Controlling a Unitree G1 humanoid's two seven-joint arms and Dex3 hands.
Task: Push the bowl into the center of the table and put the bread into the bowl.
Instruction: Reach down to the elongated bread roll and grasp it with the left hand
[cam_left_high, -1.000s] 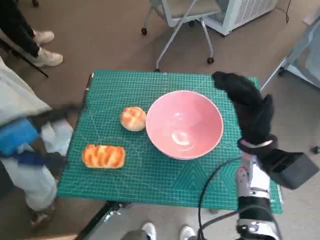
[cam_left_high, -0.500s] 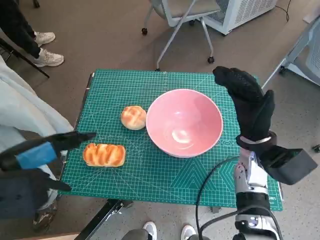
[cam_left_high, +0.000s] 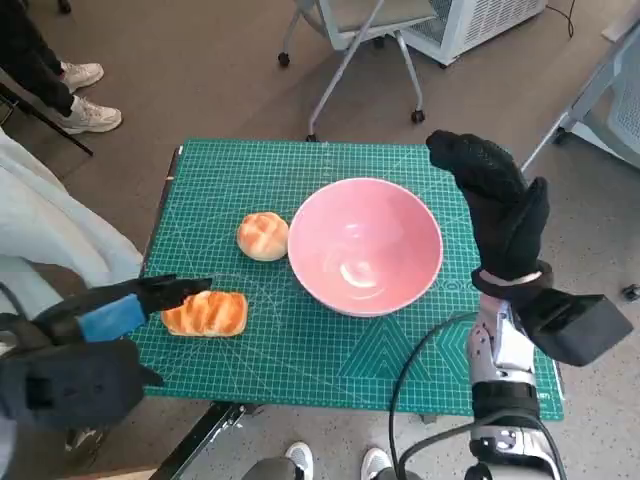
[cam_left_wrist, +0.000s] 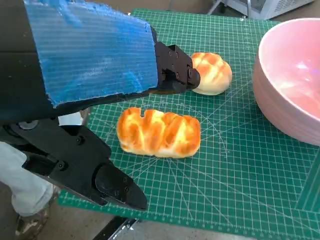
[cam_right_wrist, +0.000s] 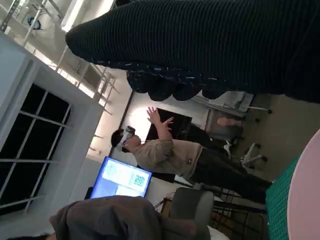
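Your bowl (cam_left_high: 365, 244) sits near the mat's middle, with the loaf (cam_left_high: 205, 313) at its eight o'clock and a round bun (cam_left_high: 263, 236) at nine, so a wide sweep could nudge the bun or push the loaf off the near edge. Your left hand (cam_left_high: 112, 312) is spread wide around the loaf, holding nothing. Your right hand (cam_left_high: 495, 205), raised at the bowl's three o'clock, is empty, fingers together.

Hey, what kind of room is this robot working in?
Probably an office or lab set up for robot trials: a wheeled office chair on brown carpet, a lit monitor, and a small table covered by a green cutting mat.
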